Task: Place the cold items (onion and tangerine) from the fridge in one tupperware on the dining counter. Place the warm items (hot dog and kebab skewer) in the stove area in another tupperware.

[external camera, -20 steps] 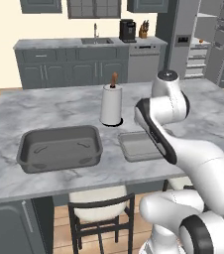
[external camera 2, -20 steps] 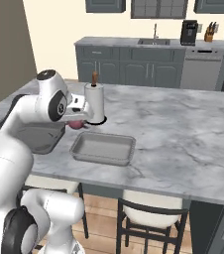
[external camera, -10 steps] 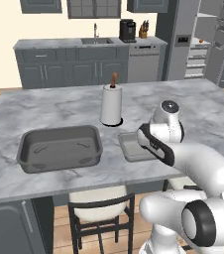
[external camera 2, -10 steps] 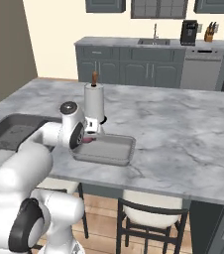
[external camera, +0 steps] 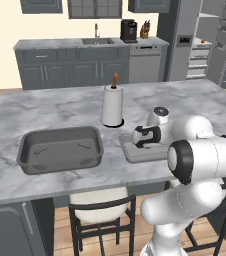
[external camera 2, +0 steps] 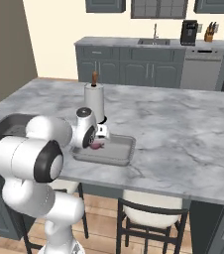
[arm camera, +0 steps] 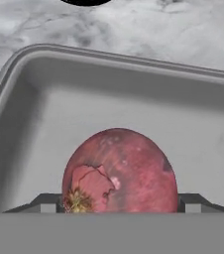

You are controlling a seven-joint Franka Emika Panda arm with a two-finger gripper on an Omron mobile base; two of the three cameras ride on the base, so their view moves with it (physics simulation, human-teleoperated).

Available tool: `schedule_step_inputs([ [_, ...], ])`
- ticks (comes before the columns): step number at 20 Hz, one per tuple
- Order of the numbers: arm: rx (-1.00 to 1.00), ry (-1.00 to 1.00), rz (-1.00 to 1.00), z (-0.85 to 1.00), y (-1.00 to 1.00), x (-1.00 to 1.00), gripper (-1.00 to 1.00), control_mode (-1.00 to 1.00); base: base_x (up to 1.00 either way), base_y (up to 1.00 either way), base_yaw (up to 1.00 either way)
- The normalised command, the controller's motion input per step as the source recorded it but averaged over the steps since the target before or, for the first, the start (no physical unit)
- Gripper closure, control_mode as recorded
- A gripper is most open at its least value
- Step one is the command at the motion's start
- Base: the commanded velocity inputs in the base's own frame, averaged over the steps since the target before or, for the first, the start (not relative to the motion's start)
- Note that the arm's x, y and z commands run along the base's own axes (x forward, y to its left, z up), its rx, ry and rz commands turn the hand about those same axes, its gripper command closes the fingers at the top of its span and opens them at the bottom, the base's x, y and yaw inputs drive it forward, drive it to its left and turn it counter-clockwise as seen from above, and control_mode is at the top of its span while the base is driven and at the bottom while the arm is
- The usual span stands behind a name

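Note:
A red onion (arm camera: 120, 171) sits between my gripper's (arm camera: 120, 204) two dark tips, which press its sides, so the gripper is shut on it. It hangs low inside a shallow grey tupperware (arm camera: 109, 57) on the marble dining counter. From the right base view the onion (external camera 2: 97, 145) shows pink under the hand, over the left end of that tupperware (external camera 2: 120, 159). In the left base view the gripper (external camera: 139, 140) dips into the same tupperware (external camera: 135, 158). The tangerine shows small in the open fridge; the hot dog and kebab skewer are out of view.
A larger, deeper grey tupperware (external camera: 60, 150) lies to the left on the counter. A paper towel roll (external camera: 112, 106) stands just behind the small tupperware. A stool (external camera: 100, 210) is tucked under the counter's front edge. The fridge (external camera: 205, 40) stands open at the far right.
The arm has swung down from above the counter and lowered the onion into the shallow tupperware. The grip on the onion has stayed the same.

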Motion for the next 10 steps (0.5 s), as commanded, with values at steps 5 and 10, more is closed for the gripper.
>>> schedule_step_inputs([
  [5, 0.00, 0.12, 0.03, -0.70, -0.31, 0.47, 1.00, -1.00, 0.00, 0.00, 0.00],
  [10, 0.00, 0.07, 0.01, -0.53, -0.06, 0.40, -1.00, -1.00, 0.00, 0.00, 0.00],
])
